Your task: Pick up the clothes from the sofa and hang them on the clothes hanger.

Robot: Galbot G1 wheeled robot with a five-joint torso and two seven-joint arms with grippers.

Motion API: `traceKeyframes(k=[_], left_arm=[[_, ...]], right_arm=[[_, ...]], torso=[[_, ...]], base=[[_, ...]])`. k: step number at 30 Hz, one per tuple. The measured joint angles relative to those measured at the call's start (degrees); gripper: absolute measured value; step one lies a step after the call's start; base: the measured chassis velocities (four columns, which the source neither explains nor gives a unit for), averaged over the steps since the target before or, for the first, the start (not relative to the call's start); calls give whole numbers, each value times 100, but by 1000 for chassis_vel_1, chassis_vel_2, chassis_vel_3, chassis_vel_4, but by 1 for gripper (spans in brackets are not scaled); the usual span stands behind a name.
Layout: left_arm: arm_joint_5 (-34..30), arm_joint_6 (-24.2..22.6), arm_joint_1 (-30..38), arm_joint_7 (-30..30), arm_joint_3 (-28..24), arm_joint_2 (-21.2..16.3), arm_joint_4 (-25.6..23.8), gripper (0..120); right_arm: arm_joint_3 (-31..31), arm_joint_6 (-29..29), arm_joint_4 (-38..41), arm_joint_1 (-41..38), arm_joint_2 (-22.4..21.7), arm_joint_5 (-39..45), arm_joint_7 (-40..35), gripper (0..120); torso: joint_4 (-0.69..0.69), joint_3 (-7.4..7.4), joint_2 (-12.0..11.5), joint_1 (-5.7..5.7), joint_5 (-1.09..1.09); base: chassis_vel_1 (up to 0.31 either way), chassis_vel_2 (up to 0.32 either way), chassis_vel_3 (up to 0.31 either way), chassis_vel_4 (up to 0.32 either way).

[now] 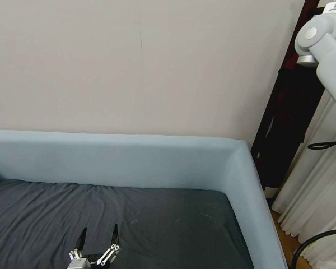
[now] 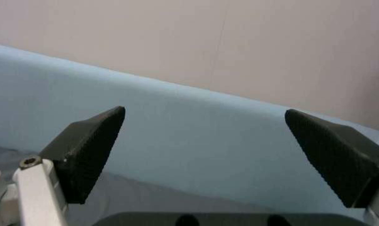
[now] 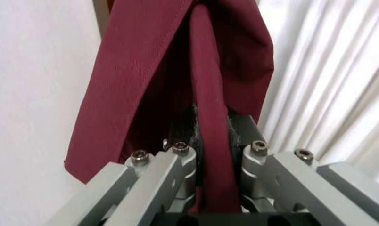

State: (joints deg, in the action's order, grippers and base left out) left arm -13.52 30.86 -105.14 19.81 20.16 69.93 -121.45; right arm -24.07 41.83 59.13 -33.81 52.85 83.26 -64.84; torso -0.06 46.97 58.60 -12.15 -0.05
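One garment is all I count – a dark red cloth (image 3: 177,70) – and it is off the sofa (image 1: 129,162), up in the right gripper (image 3: 208,131). From the right wrist camera I see a fold of it pinched between the two fingers, which are closed tight on the fabric. The rest of the cloth runs upward out of the frame (I cannot tell what its top end hangs from). It sits between a pale wall on one side and white pleated curtains (image 3: 328,70) on the other.

Two arms, and they are posed very differently. From the head camera the right arm (image 1: 325,45) is raised high at the far right, its pale links reaching up past the top edge, close by the curtains and a dark upright strip beside them. The left gripper (image 1: 99,230) sits low, at the bottom of the head view, over the dark grey seat cover (image 1: 173,224). Its two black fingers point up toward the light blue backrest and are spread wide apart, with nothing between them.

One sofa, with its back against a plain wall (image 1: 129,67).
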Motion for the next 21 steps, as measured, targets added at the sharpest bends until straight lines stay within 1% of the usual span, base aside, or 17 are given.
traceKeyframes(k=[2,6,7,9,11,12,15,16,17,18,19,20,21], left_arm=[[0,0,1,6,-4,1,4,100],[0,-23,15,6,-30,2,26,100],[0,-23,15,6,-30,2,26,100],[-1,-46,22,5,-33,0,27,100],[-1,-49,24,6,-33,0,28,100],[-1,-58,29,6,-26,1,36,100],[1,-59,33,5,-11,17,73,100],[1,-59,33,5,-11,17,73,100],[1,-56,47,0,3,25,89,100],[0,-47,80,-4,38,41,113,100],[-9,-40,122,-9,89,60,134,100],[-31,-40,156,-16,135,71,151,100],[-48,-39,170,-27,153,73,154,100]], right_arm=[[-16,-1,80,7,-51,-13,65,9],[-47,-1,482,116,-264,-65,249,27],[-47,-1,482,116,-264,-65,249,27],[-49,-1,720,177,-384,-73,324,37],[-48,-2,778,190,-412,-65,333,39],[-44,-1,1044,251,-541,-47,371,47],[-8,-23,1589,412,-826,-92,557,60],[-8,-23,1589,412,-826,-92,557,60],[9,-77,1805,489,-947,-170,687,64],[16,-177,2030,592,-1073,-328,870,69],[20,-329,2259,715,-1222,-578,1083,72],[47,-504,2505,871,-1398,-850,1340,79],[105,-663,2708,1019,-1543,-1031,1560,81]], torso=[[-1,0,0,0,0],[-2,-1,0,0,1],[-2,-1,0,0,1],[-1,-1,0,0,1],[-1,-1,0,0,1],[-1,-1,0,0,1],[0,-1,0,0,1],[0,-1,0,0,1],[1,-1,0,0,0],[-1,-1,1,0,0],[1,-1,1,0,0],[-1,-1,1,0,1],[0,-1,0,0,1]], base=[[0,0,0,0],[0,0,0,0],[0,0,0,0],[0,0,0,0],[0,0,0,0],[0,0,0,0],[0,0,0,0],[0,0,0,0],[0,0,0,0],[0,0,0,0],[0,0,0,0],[0,0,0,0],[0,0,0,0]])
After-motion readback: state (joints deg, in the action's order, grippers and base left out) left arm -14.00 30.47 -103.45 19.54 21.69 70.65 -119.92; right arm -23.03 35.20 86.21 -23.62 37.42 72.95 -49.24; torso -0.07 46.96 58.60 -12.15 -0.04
